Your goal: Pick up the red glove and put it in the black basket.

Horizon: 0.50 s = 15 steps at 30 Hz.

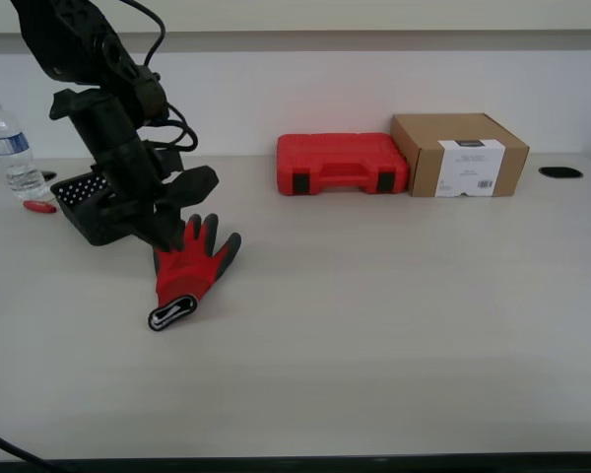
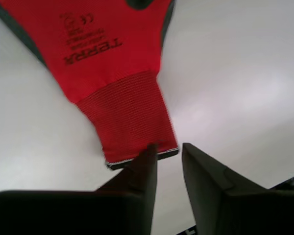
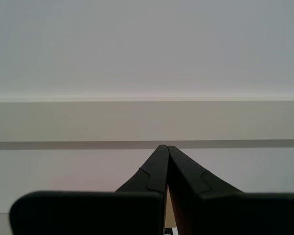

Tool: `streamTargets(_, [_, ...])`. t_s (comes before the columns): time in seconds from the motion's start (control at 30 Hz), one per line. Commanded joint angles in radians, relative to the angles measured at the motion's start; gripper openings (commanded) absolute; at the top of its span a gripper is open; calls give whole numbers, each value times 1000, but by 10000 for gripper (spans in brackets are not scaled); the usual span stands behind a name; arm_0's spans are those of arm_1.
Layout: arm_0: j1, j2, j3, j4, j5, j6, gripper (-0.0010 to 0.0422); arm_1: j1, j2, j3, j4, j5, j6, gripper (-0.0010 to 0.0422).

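Note:
The red glove (image 1: 187, 268) lies flat on the pale table, dark fingertips toward the wall and striped cuff toward the front edge. My first gripper (image 1: 174, 239) hovers over its finger end. In the first wrist view the glove (image 2: 103, 63) fills the far part of the picture, and its cuff edge lies right at the tips of my first gripper (image 2: 169, 149). The jaws stand a narrow gap apart with a corner of the glove's cuff showing between their tips. The black basket (image 1: 79, 190) sits behind the arm at the exterior view's left, mostly hidden. My second gripper (image 3: 166, 149) is shut, facing a wall.
A red tool case (image 1: 342, 163) and a cardboard box (image 1: 460, 155) stand at the back by the wall. A water bottle (image 1: 10, 148) and a small red-handled tool (image 1: 39, 206) are at the exterior view's far left. A dark oval hole (image 1: 559, 172) is at its far right.

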Motion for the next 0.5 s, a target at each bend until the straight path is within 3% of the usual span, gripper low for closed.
streamTargets(0.03, [1, 0, 1, 3, 0, 3, 0, -8, 0, 1, -20, -49, -3, 148])
streamTargets(0.13, [1, 0, 1, 3, 0, 3, 0, -18, 0, 1, -39, -71, -34, 222])
streamTargets(0.23, [0, 0, 1, 3, 0, 3, 0, -37, 0, -1, -53, -118, -37, 257])
streamTargets(0.33, [1, 0, 1, 2, 0, 3, 0, -64, 0, -1, -48, -137, -38, 248])
streamTargets(0.5, [1, 0, 1, 3, 0, 3, 0, -99, 21, 3, -24, -131, -43, 164])
